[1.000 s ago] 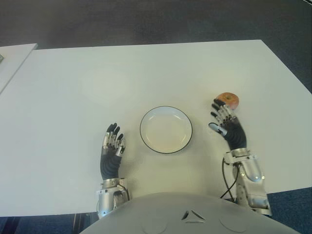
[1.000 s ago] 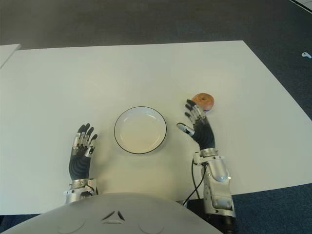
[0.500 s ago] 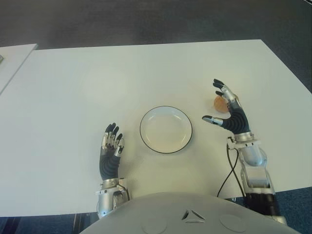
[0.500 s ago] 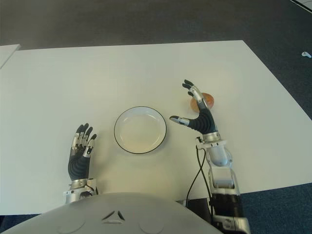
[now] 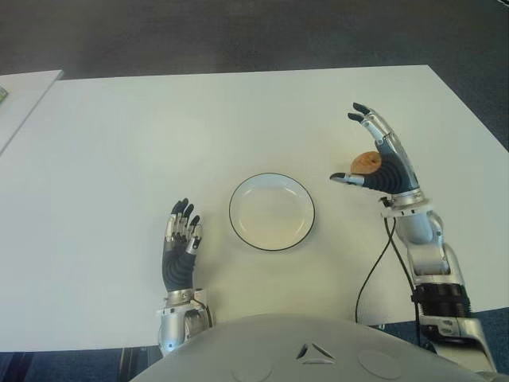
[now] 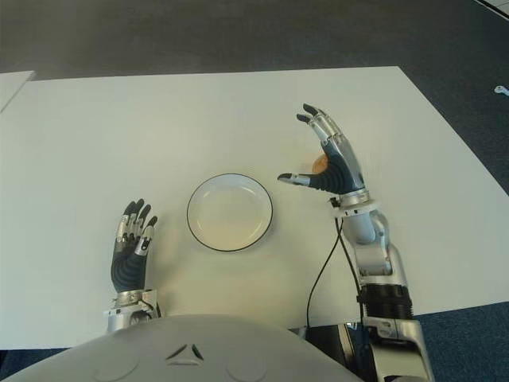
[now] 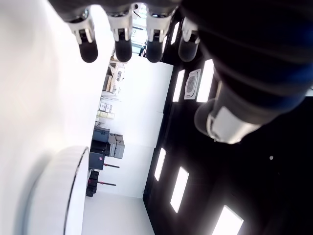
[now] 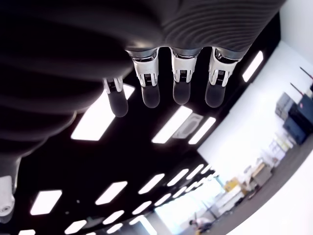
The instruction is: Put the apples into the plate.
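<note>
One orange-red apple (image 5: 367, 161) lies on the white table (image 5: 159, 143), right of the white, dark-rimmed plate (image 5: 270, 213). My right hand (image 5: 359, 147) hovers over the apple with its fingers stretched out and its thumb pointing toward the plate. The palm hides part of the apple. It is open, and the right wrist view shows straight fingers (image 8: 149, 93) with nothing in them. My left hand (image 5: 184, 219) shows left of the plate near the front edge, fingers relaxed. The left wrist view shows the plate's rim (image 7: 63, 196) beside it.
A second white table's corner (image 5: 24, 91) shows at the far left. A black cable (image 5: 374, 267) hangs beside my right forearm. Dark floor lies beyond the table's far and right edges.
My right hand rose beside the apple and moved forward over it, keeping its fingers open. The apple and the left hand stayed where they were.
</note>
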### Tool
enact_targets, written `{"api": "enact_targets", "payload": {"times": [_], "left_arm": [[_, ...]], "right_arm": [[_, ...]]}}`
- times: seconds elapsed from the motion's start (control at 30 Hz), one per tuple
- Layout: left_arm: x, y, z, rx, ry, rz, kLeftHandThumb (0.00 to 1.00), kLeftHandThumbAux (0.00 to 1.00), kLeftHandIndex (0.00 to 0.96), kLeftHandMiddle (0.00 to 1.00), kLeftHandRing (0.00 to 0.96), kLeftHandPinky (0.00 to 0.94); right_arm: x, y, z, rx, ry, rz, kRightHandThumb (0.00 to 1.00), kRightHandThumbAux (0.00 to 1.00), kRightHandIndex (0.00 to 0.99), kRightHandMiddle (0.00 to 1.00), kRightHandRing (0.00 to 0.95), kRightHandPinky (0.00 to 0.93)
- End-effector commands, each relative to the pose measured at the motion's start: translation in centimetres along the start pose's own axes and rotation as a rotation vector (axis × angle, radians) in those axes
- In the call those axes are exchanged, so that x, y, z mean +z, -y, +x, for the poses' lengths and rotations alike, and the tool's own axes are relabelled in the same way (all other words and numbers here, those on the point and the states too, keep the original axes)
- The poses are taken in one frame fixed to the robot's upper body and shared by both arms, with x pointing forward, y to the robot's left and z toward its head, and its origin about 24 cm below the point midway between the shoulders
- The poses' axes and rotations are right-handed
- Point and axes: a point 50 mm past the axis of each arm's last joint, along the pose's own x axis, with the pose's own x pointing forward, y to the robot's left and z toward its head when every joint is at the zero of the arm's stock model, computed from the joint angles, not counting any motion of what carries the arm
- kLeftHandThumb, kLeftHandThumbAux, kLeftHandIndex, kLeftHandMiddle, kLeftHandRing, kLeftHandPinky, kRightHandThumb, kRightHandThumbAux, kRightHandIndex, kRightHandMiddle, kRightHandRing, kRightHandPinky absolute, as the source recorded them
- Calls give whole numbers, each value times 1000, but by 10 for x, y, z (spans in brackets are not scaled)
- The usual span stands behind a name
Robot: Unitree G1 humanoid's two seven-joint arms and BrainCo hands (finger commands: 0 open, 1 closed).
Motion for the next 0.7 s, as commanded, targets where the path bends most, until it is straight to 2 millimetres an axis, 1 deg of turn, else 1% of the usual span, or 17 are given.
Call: {"api": "enact_targets", "payload": {"times": [0.03, 0.37, 0.7], "left_arm": [[-10, 1, -4, 10, -70, -1, 260, 632, 0, 0, 0, 0], [-10, -1, -5, 39, -77, 16, 263, 623, 0, 0, 0, 0], [-10, -2, -6, 56, -85, 18, 277, 600, 0, 0, 0, 0]], "right_arm": [[-25, 2, 9, 68, -40, -138, 521, 477, 111, 63, 16, 19], [-52, 4, 17, 189, -79, -315, 485, 425, 79, 28, 0, 0], [-63, 6, 18, 282, -132, -400, 422, 391, 22, 0, 0, 0]]}}
